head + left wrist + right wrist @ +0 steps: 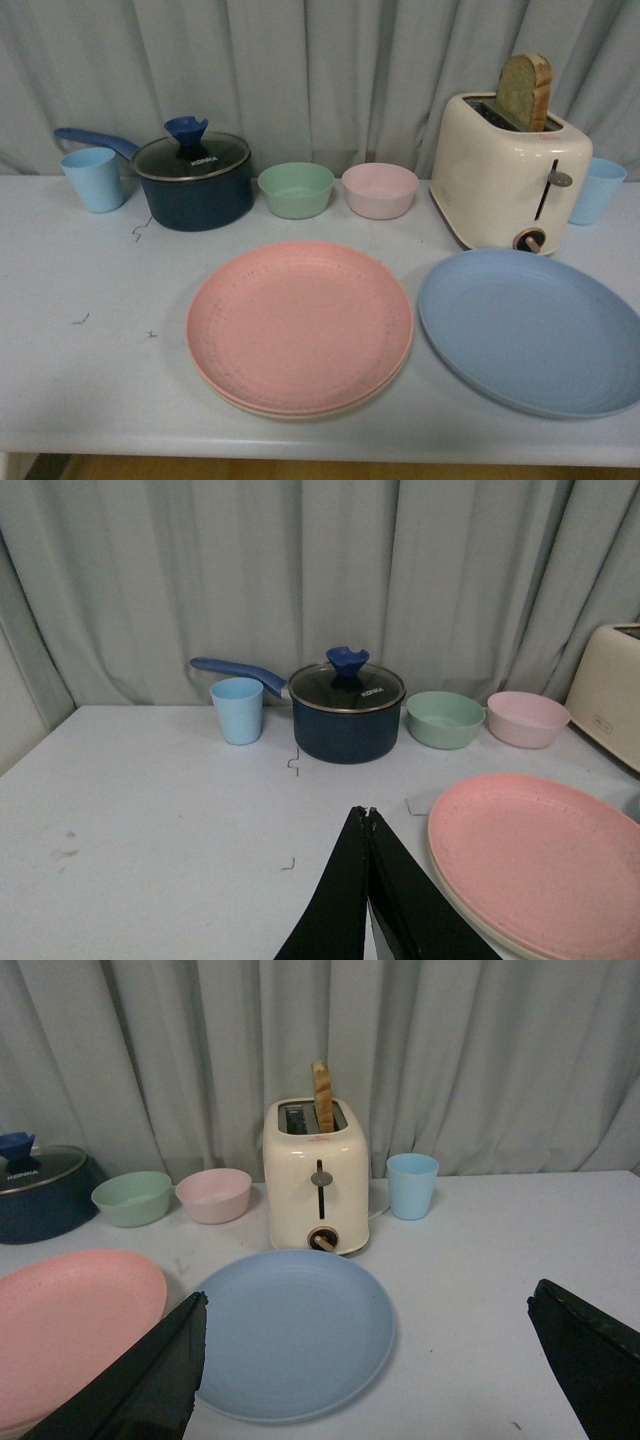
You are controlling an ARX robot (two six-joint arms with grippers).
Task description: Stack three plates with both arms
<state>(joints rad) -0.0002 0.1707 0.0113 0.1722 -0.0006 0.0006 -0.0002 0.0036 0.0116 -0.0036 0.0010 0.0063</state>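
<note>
The blue plate lies flat and alone on the table, just beside the pink plate and not touching it. The pink plate sits on what looks like the beige plate. Only a thin pale rim shows beneath it, so I cannot be sure the two are centred. By that reading two plates are stacked and the blue one is left to do.

The right gripper is held level, well back from the plates, with its jaws spread wide and nothing between them. The left gripper has its fingers pressed together on nothing, well back from the pink plate.

The main risk is the pick-up. The blue rim is low and lies close to the table, so a finger that lands on top of it would push the plate rather than lift it, sliding it toward the toaster just behind or into the pink plate. Held at one edge, such a broad plate would probably droop. Its far rim could then catch the stack on the way across and knock the pink plate askew. With its fingers together, the left gripper can do little to steady either.
</note>
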